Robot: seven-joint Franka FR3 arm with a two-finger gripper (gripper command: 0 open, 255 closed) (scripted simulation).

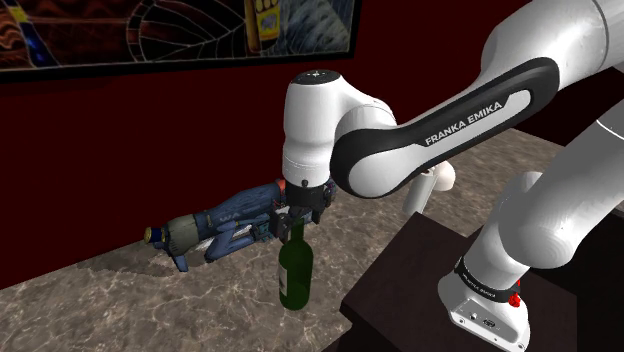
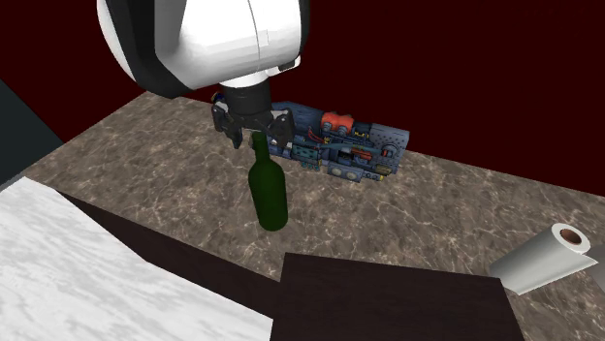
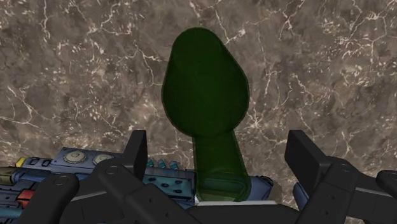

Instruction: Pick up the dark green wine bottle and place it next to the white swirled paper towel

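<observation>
- The dark green bottle (image 1: 295,272) stood upright near the middle of the marbled surface (image 1: 150,310), its long axis vertical and its neck pointing up into the claw (image 1: 295,222).
- The claw's 2 fingers (image 3: 137,153) were spread either side of the neck, not touching it.
- A blue toy (image 2: 344,145) lay along the back edge.
- The white paper towel roll (image 2: 543,260) lay well apart.
</observation>
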